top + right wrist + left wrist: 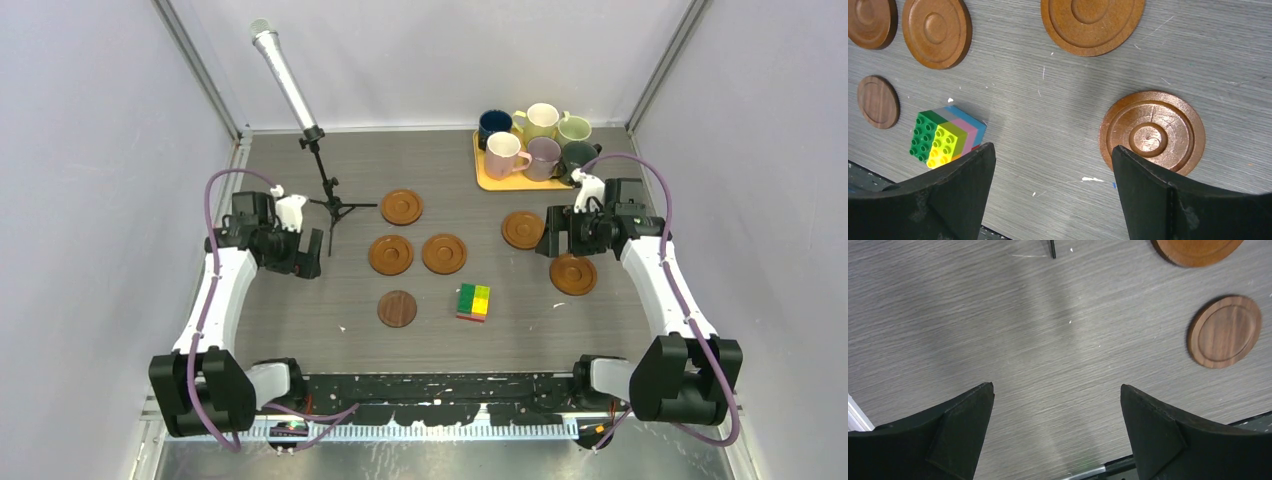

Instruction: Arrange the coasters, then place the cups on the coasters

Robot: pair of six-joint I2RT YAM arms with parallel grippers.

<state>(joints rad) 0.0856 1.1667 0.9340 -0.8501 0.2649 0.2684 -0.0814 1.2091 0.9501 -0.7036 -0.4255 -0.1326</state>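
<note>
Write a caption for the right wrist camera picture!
Open right gripper above the table, a coaster on one side, a toy block on the other.

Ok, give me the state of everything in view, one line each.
Coasters: six, lying flat, scattered, all bare.
Cups: six, upright, clustered at the tray, none on a coaster.
Toy block: lying apart, untouched.
Microphone: tilted on its stand.
Left pincer: open, empty.
Right pincer: open, empty.
</note>
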